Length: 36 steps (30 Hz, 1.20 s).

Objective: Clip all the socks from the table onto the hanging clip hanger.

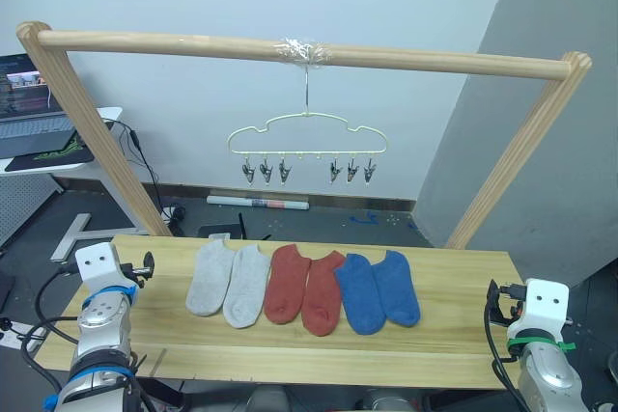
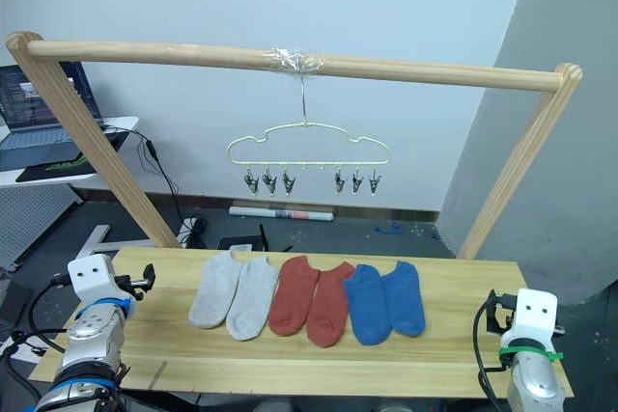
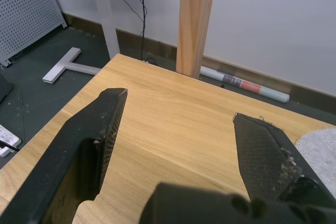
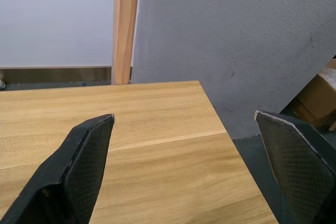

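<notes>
Six socks (image 1: 304,288) are laid flat in a touching row at mid-table (image 1: 454,330): grey pair at 9 o'clock, rust pair centre, blue pair at 3 o'clock. The clip hanger (image 1: 307,147) is hung at 12 o'clock above, all clips empty. The left gripper (image 3: 184,140) and right gripper (image 4: 189,150) are held wide open and empty over the table's ends. Risks judged: two overlapped socks pinched together; hanger swung aside on its single hook when a clip is pushed.
</notes>
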Available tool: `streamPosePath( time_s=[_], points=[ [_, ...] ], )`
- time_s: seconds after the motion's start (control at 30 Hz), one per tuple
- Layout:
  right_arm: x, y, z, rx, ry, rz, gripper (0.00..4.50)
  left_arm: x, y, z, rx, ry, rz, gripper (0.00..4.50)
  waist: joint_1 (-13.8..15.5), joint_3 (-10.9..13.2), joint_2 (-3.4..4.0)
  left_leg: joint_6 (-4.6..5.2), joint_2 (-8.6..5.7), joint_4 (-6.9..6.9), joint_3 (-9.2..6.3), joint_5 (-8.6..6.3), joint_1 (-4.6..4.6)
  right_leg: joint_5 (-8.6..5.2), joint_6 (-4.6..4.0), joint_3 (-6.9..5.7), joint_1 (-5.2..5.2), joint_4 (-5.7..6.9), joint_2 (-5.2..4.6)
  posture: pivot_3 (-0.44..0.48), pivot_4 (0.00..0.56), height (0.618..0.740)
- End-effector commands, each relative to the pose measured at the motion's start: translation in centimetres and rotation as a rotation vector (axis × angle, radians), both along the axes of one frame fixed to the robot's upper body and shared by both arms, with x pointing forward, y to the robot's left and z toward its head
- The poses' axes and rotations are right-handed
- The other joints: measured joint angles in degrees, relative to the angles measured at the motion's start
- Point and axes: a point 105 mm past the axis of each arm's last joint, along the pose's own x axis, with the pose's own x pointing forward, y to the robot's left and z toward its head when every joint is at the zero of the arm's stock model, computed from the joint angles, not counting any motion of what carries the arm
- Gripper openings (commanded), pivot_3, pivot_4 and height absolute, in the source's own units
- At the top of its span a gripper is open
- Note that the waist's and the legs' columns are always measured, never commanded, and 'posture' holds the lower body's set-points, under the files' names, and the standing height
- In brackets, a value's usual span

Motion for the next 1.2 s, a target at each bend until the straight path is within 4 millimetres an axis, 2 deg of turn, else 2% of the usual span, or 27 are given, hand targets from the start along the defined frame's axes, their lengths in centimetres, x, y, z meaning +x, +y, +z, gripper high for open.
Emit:
streamPosePath(
  time_s=[0.03,0.43,0.67,0.73,0.9,0.97,1.07,1.2],
  points=[
    [0.6,0.1,1.9,-0.037,-0.066,0.011,4.5,0.7,0.6,1.8,0.022,-0.042,-0.011,3.7,0.0,0.0,-0.01,0.0,0.0,0.0,0.0,0.0,0.0,0.0,0.0,0.0,0.0,0.0,0.0,0.268,0.032,0.74],
    [0.9,0.9,2.1,-0.046,-0.067,0.059,4.5,0.1,0.6,2.3,0.005,-0.075,-0.06,3.7,0.0,0.1,0.09,0.0,0.01,-0.01,-0.02,0.0,0.0,-0.03,-0.04,-0.02,0.0,0.0,0.0,0.275,0.047,0.74],
    [1.0,1.9,2.6,-0.062,-0.065,0.125,4.5,-0.7,-0.3,3.8,-0.066,-0.142,-0.147,3.7,-0.2,0.8,0.36,0.0,0.01,-0.01,-0.05,0.0,0.0,-0.07,-0.07,-0.02,-0.01,-0.01,-0.03,0.277,0.074,0.74],
    [1.3,2.9,3.2,-0.055,-0.074,0.184,4.5,-1.0,-1.7,4.8,-0.077,-0.165,-0.223,3.7,-0.3,1.2,0.36,0.0,0.02,-0.01,-0.08,0.0,0.0,-0.08,-0.07,-0.02,-0.02,-0.01,-0.05,0.271,0.084,0.74],
    [2.6,7.0,5.4,-0.045,-0.105,0.46,4.5,-1.6,-6.2,7.3,-0.128,-0.176,-0.428,3.7,-0.9,2.4,0.33,0.0,0.02,0.01,-0.12,0.0,-0.02,-0.08,-0.07,0.0,0.03,-0.02,-0.11,0.267,0.102,0.74],
    [3.2,9.2,7.0,0.022,-0.145,0.584,4.5,-1.7,-8.9,8.5,-0.137,-0.179,-0.544,3.7,-1.0,2.8,0.37,0.01,0.0,0.02,-0.22,0.0,-0.02,-0.11,-0.07,-0.04,0.03,-0.02,-0.11,0.265,0.111,0.74],
    [3.9,11.9,9.2,0.076,-0.188,0.76,4.5,-1.2,-11.7,10.1,-0.158,-0.201,-0.638,3.7,-1.0,4.1,0.39,0.02,-0.05,0.13,-0.5,0.01,0.06,-0.13,-0.06,-0.02,0.02,-0.04,-0.11,0.261,0.128,0.74],
    [3.9,16.2,12.1,0.083,-0.233,1.034,4.5,0.4,-15.7,12.0,-0.18,-0.257,-0.752,3.7,-1.0,5.1,0.53,0.03,-0.13,0.15,-0.66,0.02,-0.06,-0.14,-0.01,-0.08,0.1,-0.04,-0.03,0.244,0.142,0.74]
  ],
)
